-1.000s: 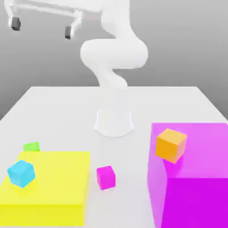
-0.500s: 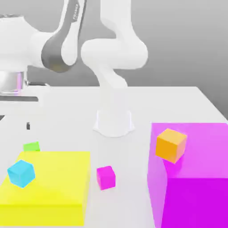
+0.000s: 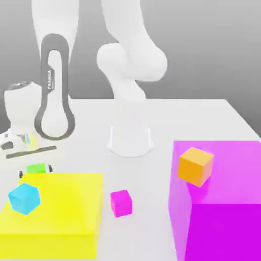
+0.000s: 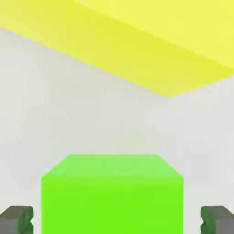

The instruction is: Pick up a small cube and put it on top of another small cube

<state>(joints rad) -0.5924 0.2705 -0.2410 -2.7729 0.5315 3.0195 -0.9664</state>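
Down low over the small green cube (image 3: 36, 167) now, end effector (image 3: 34, 168) spread wide, one fingertip (image 4: 16, 218) on each side with clear gaps, nothing gripped yet. Straddling like that to let the pads close square on opposite faces. Green cube sitting flat on the tabletop (image 3: 204, 122), just behind the far edge of the big yellow block (image 3: 61, 214), close enough to call for a careful, vertical approach. Small magenta cube (image 3: 121, 203) waiting on bare tabletop between the yellow block and the huge magenta block (image 3: 224, 224), top face free for stacking. Cyan cube (image 3: 24, 198) and orange cube (image 3: 196, 165) perched on the big blocks, out of the way. Closing looks like the next call.
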